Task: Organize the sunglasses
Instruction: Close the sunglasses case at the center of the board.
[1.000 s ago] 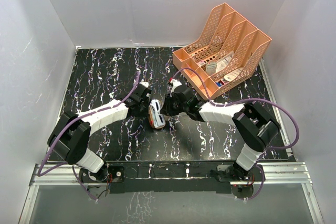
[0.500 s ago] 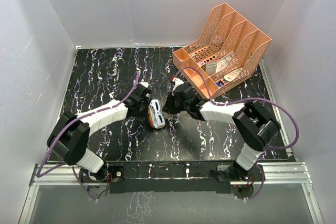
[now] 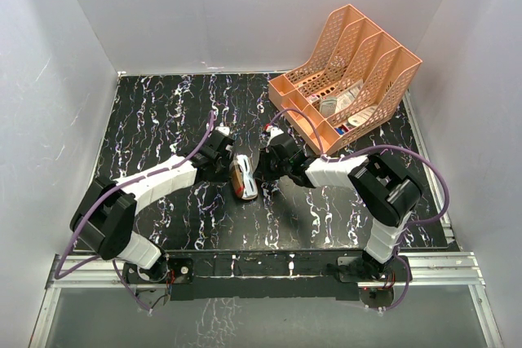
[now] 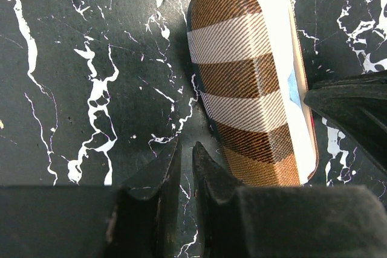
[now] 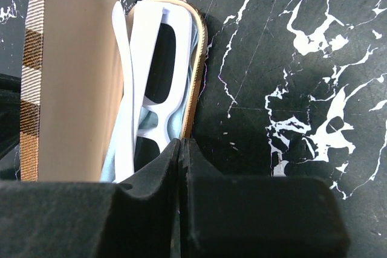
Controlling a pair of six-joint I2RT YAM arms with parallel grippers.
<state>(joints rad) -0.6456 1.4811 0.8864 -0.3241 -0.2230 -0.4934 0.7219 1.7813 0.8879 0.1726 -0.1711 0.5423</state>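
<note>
The sunglasses (image 5: 158, 67), white-framed, lie inside the open brown plaid case (image 5: 196, 58) on a light blue cloth (image 5: 176, 122). The case's lid (image 5: 66, 77) stands half raised on its left side. In the top view the case (image 3: 242, 178) lies between both grippers. My left gripper (image 3: 223, 162) is behind the lid's plaid outside (image 4: 245, 83), its fingers (image 4: 186, 149) almost together with nothing between them. My right gripper (image 5: 182, 143) is shut and empty, its tips at the near rim of the case; it also shows in the top view (image 3: 266, 165).
An orange desk file rack (image 3: 349, 79) with small items in it stands at the back right of the black marbled table (image 3: 163, 112). White walls enclose the table on three sides.
My right gripper has edged closer to the case. The lid has tipped further over the case, so less of the white inside shows from above.
</note>
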